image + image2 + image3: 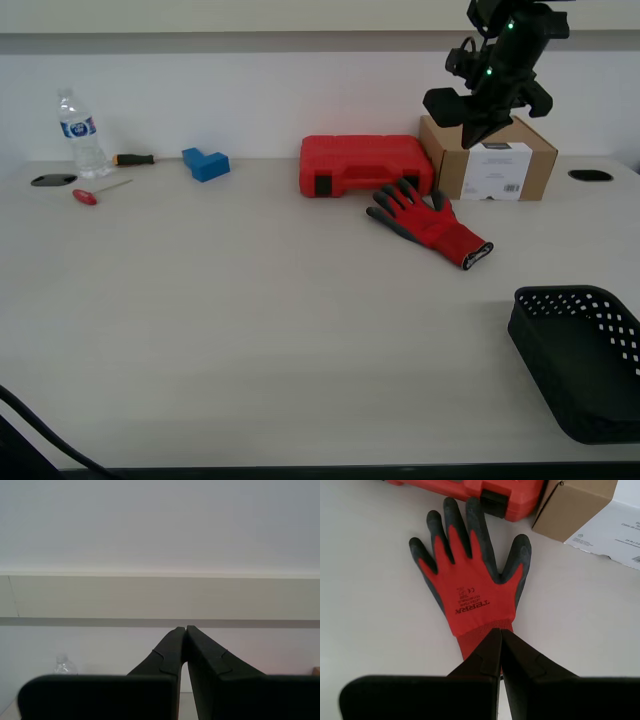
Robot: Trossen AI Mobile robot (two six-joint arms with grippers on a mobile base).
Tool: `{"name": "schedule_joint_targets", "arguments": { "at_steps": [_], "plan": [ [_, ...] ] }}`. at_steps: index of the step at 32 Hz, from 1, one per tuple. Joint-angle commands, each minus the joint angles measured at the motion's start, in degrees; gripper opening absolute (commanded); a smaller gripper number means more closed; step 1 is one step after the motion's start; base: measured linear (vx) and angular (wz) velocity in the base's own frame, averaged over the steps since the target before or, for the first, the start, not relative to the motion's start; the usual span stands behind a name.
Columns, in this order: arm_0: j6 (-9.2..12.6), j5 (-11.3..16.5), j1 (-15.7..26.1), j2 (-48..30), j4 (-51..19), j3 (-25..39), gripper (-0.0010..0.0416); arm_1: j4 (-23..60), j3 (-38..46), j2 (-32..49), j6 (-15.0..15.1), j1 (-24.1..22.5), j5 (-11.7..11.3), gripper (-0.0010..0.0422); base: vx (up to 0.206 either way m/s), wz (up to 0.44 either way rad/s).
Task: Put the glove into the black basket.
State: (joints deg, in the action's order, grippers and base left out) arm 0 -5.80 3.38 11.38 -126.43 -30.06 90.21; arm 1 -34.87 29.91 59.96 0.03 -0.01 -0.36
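One arm is seen raised high at the exterior view's upper right, above the cardboard box [488,158], its black hand [478,128] pointed downward and held well clear of the desk [250,300]. By the first wrist view this is judged to be the first arm, since that camera looks down on the glove [430,223] with the box and the red tool case [365,165] beyond it. My first hand [500,632] is shown with its jaws pressed together, nothing held between them, the tips hanging over the glove's cuff (whether contact is made cannot be told). My second hand [185,629] is likewise closed and empty, aimed level at a pale wall; a water bottle [64,666] is faintly seen low in that view. The glove lies flat on the desk, fingers just beside the tool case. The black basket [580,375] is seen only in the exterior view, well apart from the glove, at the near right edge.
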Motion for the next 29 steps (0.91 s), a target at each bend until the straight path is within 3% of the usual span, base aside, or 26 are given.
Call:
{"name": "schedule_joint_targets", "arguments": {
  "at_steps": [1, 7, 12, 15, 18, 29],
  "plan": [
    [1.01, -0.61, 0.15, -4.35, -3.39, 5.09, 0.0001, -0.35, 0.09, 0.02, 0.02, -0.02, -0.07, 0.0, 0.0, 0.0],
    [1.46, -0.46, 1.57, -13.97, -9.25, 14.45, 0.0001, -0.35, 0.09, 0.02, 0.0, 0.0, -0.26, 0.0, 0.0, 0.0],
    [2.97, 1.2, 2.62, -17.46, -9.6, 15.98, 0.0012, -0.35, 0.09, 0.02, 0.0, 0.0, -0.26, 0.0, 0.0, 0.0],
    [3.06, 1.57, 2.6, -17.64, -9.55, 15.78, 0.005, -0.35, 0.11, 0.02, 0.02, 0.0, -0.26, 0.0, 0.0, 0.0],
    [1.25, -0.52, 2.36, -17.64, -8.31, 15.76, 0.0103, -0.35, 0.09, 0.02, 0.0, -0.02, -0.26, 0.0, 0.0, 0.0],
    [0.96, -2.84, 0.81, -20.48, -1.99, 10.71, 0.0222, -0.2, 0.09, 0.02, 0.02, 0.0, -0.26, 0.0, 0.0, 0.0]
  ]
}}
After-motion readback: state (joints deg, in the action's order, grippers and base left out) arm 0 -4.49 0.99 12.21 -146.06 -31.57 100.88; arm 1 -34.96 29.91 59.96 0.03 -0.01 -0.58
